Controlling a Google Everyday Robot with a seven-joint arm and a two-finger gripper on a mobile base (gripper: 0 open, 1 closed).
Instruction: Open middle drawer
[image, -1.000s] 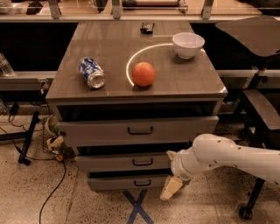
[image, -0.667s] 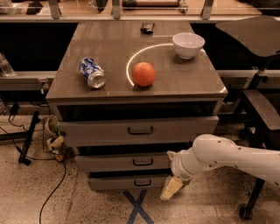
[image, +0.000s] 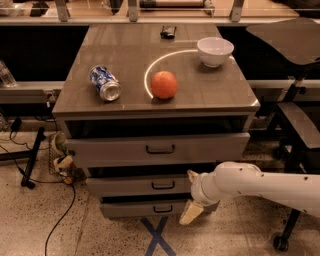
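Note:
The grey cabinet has three drawer fronts, each with a small dark bar handle. The middle drawer (image: 135, 186) sits a little forward of the cabinet body, with a dark gap above it; its handle (image: 163, 185) is free. My gripper (image: 191, 194) comes in from the right on a white arm, in front of the right end of the middle drawer front. It is open and holds nothing. One cream finger (image: 191, 212) hangs down over the lowest drawer (image: 135, 208); the other tip shows by the middle drawer's upper edge. The uppermost drawer (image: 115, 150) also stands slightly out.
On the cabinet top are a blue and white can (image: 105, 83) lying on its side, an orange (image: 164, 84), a white bowl (image: 215, 51) and a small dark object (image: 168, 32). A chair (image: 300, 120) stands at the right. Cables and a stand (image: 30, 160) are at the left. A blue tape cross (image: 157, 237) marks the floor.

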